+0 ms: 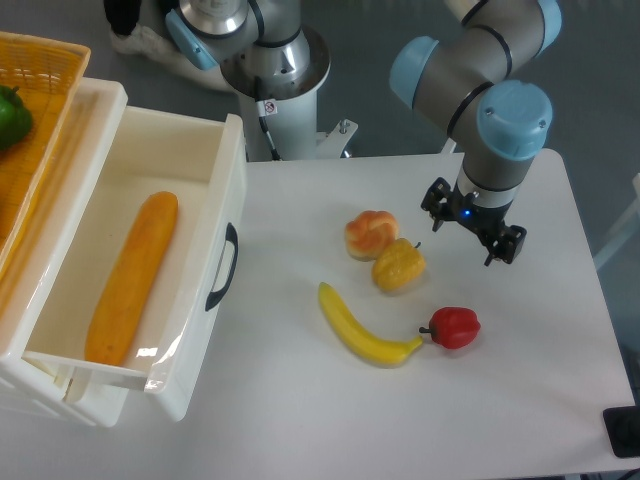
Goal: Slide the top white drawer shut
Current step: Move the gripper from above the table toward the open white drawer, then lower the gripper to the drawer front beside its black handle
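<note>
The top white drawer (228, 190) stands pulled out at the left of the table, its black curved handle (222, 268) facing right. A long orange bread-like loaf (133, 275) lies inside it. My gripper (472, 228) hangs over the right side of the table, far to the right of the handle, pointing down. Its jaws look spread apart and hold nothing. The lower drawer is hidden under the open one.
An orange wicker basket (50, 90) with a green pepper (10, 115) sits on the cabinet at top left. Between the drawer and the gripper lie a peach-like fruit (370, 233), a yellow pepper (398, 265), a banana (362, 330) and a red pepper (455, 327). The arm's base (275, 70) stands at the back.
</note>
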Motion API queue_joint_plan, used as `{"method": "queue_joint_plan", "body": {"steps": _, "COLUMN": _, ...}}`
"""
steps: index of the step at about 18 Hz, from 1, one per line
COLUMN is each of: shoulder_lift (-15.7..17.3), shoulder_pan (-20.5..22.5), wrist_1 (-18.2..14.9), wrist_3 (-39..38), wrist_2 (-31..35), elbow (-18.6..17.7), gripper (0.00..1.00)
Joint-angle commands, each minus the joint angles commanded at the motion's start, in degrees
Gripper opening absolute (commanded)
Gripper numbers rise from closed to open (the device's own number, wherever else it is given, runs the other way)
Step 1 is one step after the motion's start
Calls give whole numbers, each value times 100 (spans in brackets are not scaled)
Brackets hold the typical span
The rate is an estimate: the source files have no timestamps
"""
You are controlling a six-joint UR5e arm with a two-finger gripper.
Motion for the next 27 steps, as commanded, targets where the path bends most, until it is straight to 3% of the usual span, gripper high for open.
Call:
{"method": "queue_joint_plan", "body": {"steps": 1, "shoulder_lift": 0, "shoulder_pan": -61, "wrist_1": -26, "wrist_3": -307, "wrist_2": 17, "elbow": -9, "gripper": 56}}
{"method": "queue_joint_plan", "body": {"steps": 3, "shoulder_lift": 0, "shoulder_pan": -211, "wrist_1": -97, "wrist_3": -904, "wrist_2": 18, "elbow": -44, "gripper": 18}}
{"method": "queue_joint_plan", "body": {"steps": 5, "shoulder_lift": -9, "shoulder_pan": -421, "wrist_1": -115, "wrist_3": -1755, "wrist_2": 9, "elbow": -27, "gripper": 0}}
{"method": "queue_joint_plan", "body": {"steps": 9, "shoulder_lift": -61, "shoulder_pan": -817, "wrist_1": -132, "wrist_3": -3234, "wrist_2": -166, "elbow": 35, "gripper": 0}}
{"method": "queue_joint_plan", "body": {"steps": 15, "shoulder_lift": -9, "shoulder_pan": -932, "wrist_1": -219, "wrist_3": -4010, "wrist_2": -2011, "elbow": 123, "gripper": 0}}
{"method": "queue_joint_plan", "body": {"steps": 20, "shoulder_lift": -44, "shoulder_pan": -1108, "wrist_1": -1036, "wrist_3": -4413, "wrist_2": -2969, "elbow": 334, "gripper": 0}}
{"method": "queue_joint_plan", "body": {"steps": 27, "shoulder_lift": 18, "shoulder_pan": -1389, "wrist_1": -1713, "wrist_3": -4414, "wrist_2": -3234, "elbow": 343, "gripper": 0}}
